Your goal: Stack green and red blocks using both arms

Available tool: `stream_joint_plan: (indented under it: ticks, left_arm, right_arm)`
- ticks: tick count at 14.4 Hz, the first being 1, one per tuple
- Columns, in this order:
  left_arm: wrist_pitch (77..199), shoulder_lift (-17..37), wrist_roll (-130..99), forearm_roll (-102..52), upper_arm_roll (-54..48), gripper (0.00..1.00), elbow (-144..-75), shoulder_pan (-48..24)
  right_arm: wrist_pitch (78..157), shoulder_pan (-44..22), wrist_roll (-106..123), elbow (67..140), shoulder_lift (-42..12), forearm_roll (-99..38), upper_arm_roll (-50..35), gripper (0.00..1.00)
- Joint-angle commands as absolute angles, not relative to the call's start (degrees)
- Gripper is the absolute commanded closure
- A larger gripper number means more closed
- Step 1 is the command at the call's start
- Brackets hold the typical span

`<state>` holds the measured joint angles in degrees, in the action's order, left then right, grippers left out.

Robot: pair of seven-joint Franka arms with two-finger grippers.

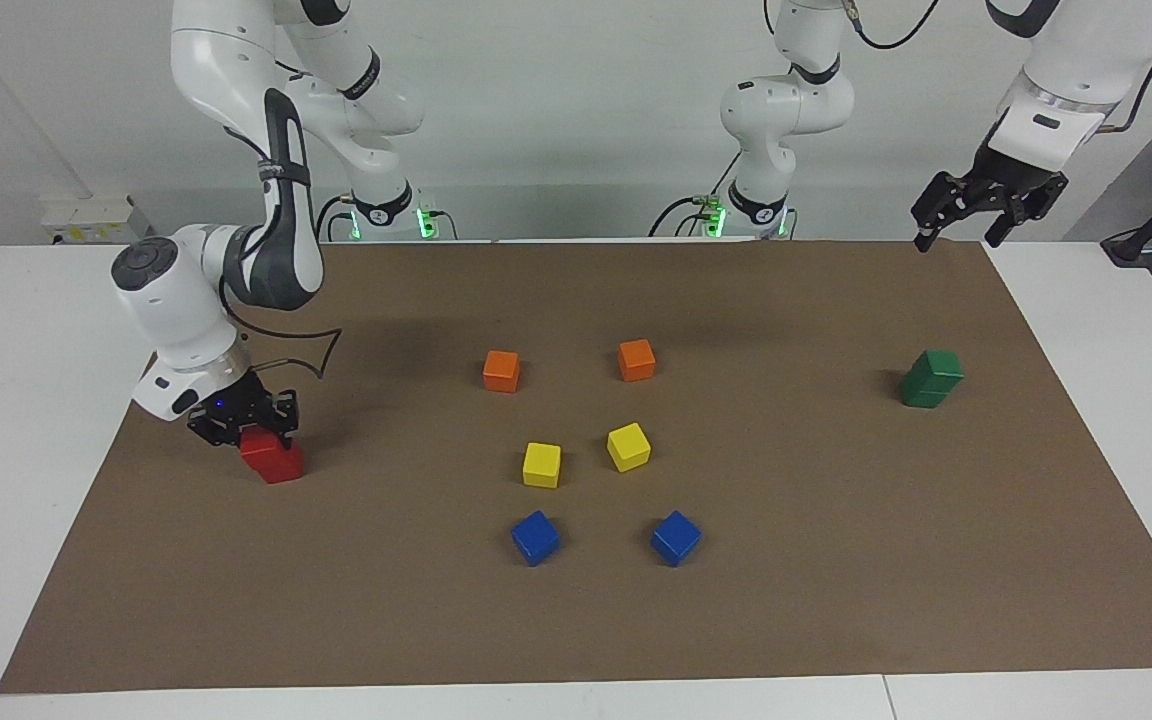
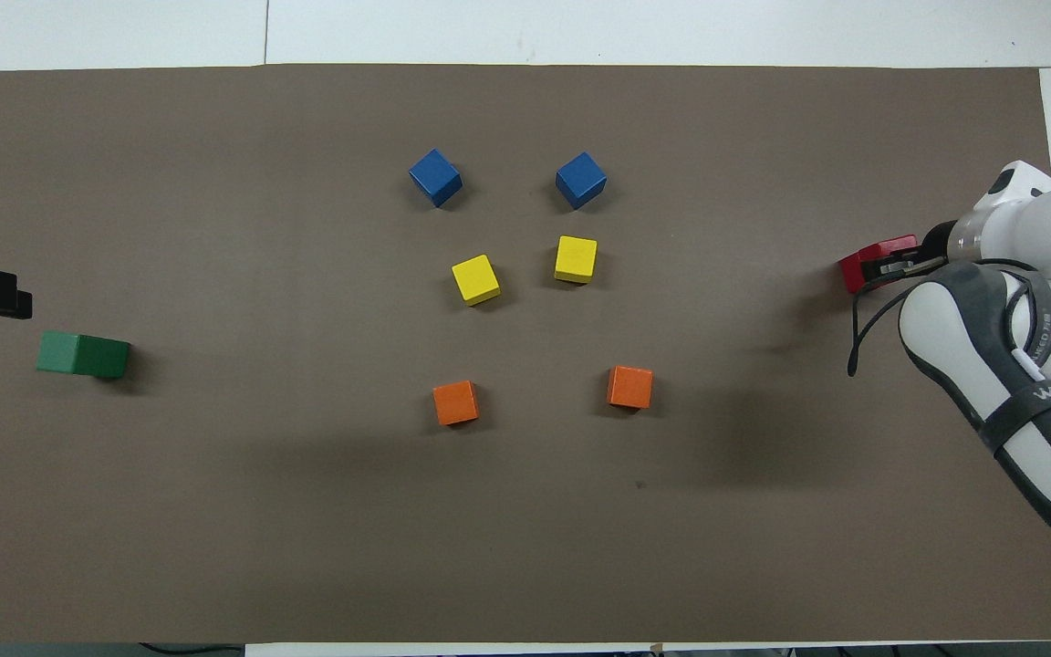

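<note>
Your 2 red blocks stand stacked at the right arm's end of the table — the right gripper has its fingers pinching the top one. The 2 green blocks stand stacked at the left arm's end — the left gripper hangs high above the table, fingers spread.

Six cubes cluster mid-frame on mat. Two-block stack at frame right; another stack lower left under right gripper.

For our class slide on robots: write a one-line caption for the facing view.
Right gripper shut on the top red block of a stack; left gripper waits open above the stacked green blocks.
</note>
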<state>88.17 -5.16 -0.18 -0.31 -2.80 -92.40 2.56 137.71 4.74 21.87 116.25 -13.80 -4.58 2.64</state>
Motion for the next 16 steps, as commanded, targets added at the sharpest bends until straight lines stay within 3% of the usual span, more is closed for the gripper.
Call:
stream_joint_plan:
  ticks: [1,3,4,5,6,8,13,16]
  left_arm:
    - [88.59,-5.71,-0.44,0.7,-2.9,0.0,-92.2,2.29]
    - [88.59,-5.63,-0.44,0.62,-2.9,0.0,-92.2,2.2]
    - [88.68,-5.63,-0.53,0.62,-2.9,0.0,-92.2,2.11]
    - [88.68,-5.62,-0.44,0.7,-2.9,0.0,-92.11,2.11]
    - [88.77,-5.62,-0.35,0.62,-2.9,0.0,-92.11,2.28]
    - [89.12,-5.71,-0.09,0.62,-2.64,0.0,-92.63,2.55]
    - [89.12,-5.71,-0.26,0.7,-2.55,0.0,-92.55,2.37]
    - [89.3,-5.71,-0.26,0.7,-2.55,0.0,-92.46,2.02]
  right_arm:
    - [138.69,5.36,21.45,116.54,-13.97,-6.06,2.02,1.0]
    - [138.69,5.36,20.22,116.54,-13.97,-5.98,2.02,1.0]
    - [138.69,5.27,19.95,116.54,-13.89,-5.98,2.11,0.8]
    - [138.6,5.19,19.6,116.54,-13.89,-5.98,2.11,0.46]
    - [138.6,5.19,19.16,116.54,-13.89,-5.98,2.11,0.21]
    - [138.6,5.19,19.07,116.54,-13.89,-5.89,2.11,0.0]
    - [136.94,5.27,19.07,116.11,-13.54,-5.45,2.11,0.0]
    - [127.39,4.92,17.94,114.61,-8.55,-5.27,2.11,0.0]
